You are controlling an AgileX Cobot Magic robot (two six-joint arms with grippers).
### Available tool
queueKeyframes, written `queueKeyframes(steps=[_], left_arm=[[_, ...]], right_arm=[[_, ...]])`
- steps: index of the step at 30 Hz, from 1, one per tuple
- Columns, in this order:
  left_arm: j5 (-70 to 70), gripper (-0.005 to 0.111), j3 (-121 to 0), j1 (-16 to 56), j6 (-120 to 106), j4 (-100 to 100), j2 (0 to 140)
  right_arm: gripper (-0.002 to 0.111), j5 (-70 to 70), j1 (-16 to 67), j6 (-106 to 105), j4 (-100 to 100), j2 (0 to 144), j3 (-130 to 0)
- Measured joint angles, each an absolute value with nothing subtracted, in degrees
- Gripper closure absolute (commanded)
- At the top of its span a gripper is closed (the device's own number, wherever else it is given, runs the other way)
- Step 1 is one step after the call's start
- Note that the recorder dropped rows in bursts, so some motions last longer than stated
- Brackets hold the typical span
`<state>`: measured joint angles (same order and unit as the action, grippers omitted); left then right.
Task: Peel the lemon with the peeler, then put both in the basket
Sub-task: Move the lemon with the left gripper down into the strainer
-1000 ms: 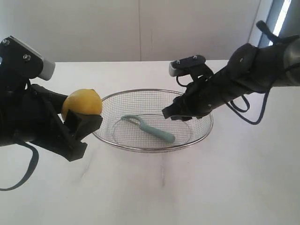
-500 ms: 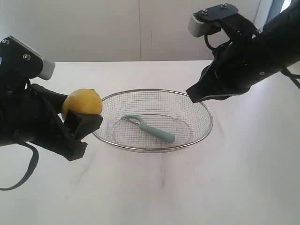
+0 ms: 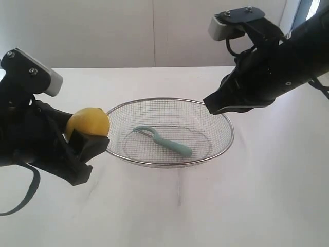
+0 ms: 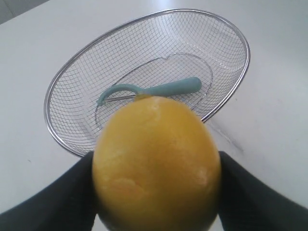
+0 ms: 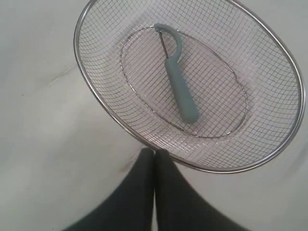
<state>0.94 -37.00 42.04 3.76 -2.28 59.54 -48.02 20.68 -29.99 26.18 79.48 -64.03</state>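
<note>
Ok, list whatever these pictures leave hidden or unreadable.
- Lemon: left wrist view, its lower part is cut off by the frame edge; exterior view, its underside is covered by the left gripper. Peeled patches there cannot be checked.
- Peeler: exterior view, blade too small to read.
- Basket: exterior view, far rim partly behind the right gripper; right wrist view, one end cut off by the frame.

Teal peeler (image 3: 163, 141) flat in mesh basket (image 3: 169, 165) — yellow lemon (image 3: 87, 122) outside
</note>
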Motion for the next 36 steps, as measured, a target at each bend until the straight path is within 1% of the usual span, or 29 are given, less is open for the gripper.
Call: queueKeyframes(steps=[3, 5, 8, 9, 10, 11, 15, 18, 22, 25, 29, 31, 36], left_arm=[[-0.6, 0.107, -37.0, 42.0, 3.2, -2.3, 59.5], [-4.1, 0.107, -37.0, 42.0, 2.2, -2.3, 59.5], [-15.0, 0.107, -37.0, 42.0, 0.0, -2.3, 59.7], [-21.8, 0.107, -37.0, 42.0, -1.7, -2.3, 60.2], [-24.1, 0.107, -37.0, 42.0, -2.5, -2.3, 60.6], [-27.7, 0.107, -37.8, 42.0, -4.6, -2.3, 62.2], [-30.0, 0.107, -43.4, 42.0, -11.6, 0.5, 70.3], [-25.8, 0.107, -47.5, 41.5, -14.8, 8.3, 76.7], [-13.3, 0.107, -51.7, 37.9, -16.4, 16.5, 83.1], [-4.6, 0.107, -53.1, 34.9, -16.1, 18.4, 86.8], [4.5, 0.107, -55.5, 31.8, -13.3, 18.6, 90.7], [6.7, 0.107, -57.1, 30.7, -12.6, 18.7, 92.2], [6.1, 0.107, -61.9, 30.0, -11.8, 18.7, 95.4]], right_arm=[[0.108, -48.0, 20.7, -29.9, 26.2, 79.5, -64.0], [0.108, -48.0, 20.7, -29.8, 26.2, 79.5, -64.0], [0.108, -48.0, 20.7, -29.7, 26.2, 79.5, -64.0], [0.108, -48.1, 20.7, -29.7, 26.2, 79.5, -64.0], [0.108, -48.1, 20.7, -29.7, 26.2, 79.5, -64.0], [0.108, -48.1, 20.7, -29.7, 26.2, 79.5, -64.0], [0.108, -48.1, 20.7, -29.5, 26.2, 79.5, -64.0], [0.108, -48.5, 20.7, -28.8, 24.7, 79.5, -64.0], [0.108, -48.6, 20.7, -19.9, 16.6, 79.5, -64.0], [0.108, -48.1, 20.7, -12.6, 9.3, 79.5, -64.0], [0.108, -47.8, 20.7, -8.3, 6.3, 79.5, -64.0], [0.108, -47.8, 20.7, -7.8, 6.1, 79.5, -64.0], [0.108, -47.8, 20.7, -7.5, 6.0, 79.5, -64.0]])
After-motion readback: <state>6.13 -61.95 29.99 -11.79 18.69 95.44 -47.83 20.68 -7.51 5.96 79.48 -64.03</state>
